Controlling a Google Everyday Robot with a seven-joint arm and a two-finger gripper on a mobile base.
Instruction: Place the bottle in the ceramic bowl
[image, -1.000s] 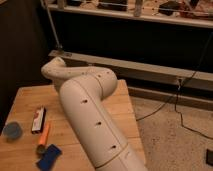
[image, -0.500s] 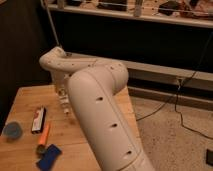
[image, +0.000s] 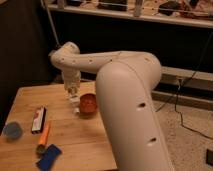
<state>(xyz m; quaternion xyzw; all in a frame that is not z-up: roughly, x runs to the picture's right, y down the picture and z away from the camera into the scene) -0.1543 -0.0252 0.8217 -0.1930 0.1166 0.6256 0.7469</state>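
Dim warm light, gripper (image: 73, 96) above lit table (image: 80, 142)

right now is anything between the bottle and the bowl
Nothing visible does. The bottle is held in the gripper, close beside the bowl on its left, with no object between them. The orange stick lies further left on the table, off that path.

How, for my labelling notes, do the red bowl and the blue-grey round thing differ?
The bowl is glossy orange-red; the round thing is dull blue-grey. The bowl sits mid-table; the round thing sits at the near left edge. The jaws hang just left of the bowl, far from the round thing. Both are round and rest on the wooden table.
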